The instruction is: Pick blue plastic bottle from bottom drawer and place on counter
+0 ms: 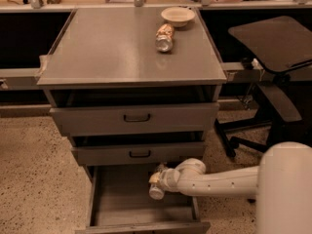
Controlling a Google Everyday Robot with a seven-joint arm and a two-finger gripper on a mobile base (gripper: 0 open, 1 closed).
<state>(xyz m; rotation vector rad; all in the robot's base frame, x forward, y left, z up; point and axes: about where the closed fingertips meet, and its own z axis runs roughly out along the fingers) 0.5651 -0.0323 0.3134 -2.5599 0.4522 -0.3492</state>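
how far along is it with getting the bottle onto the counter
Done: the bottom drawer stands open. In hand: the gripper is inside it, right at the blue plastic bottle; a firm hold isn't clear. Left: lifting the bottle out and setting it on the counter, which holds a bowl and a shiny container.
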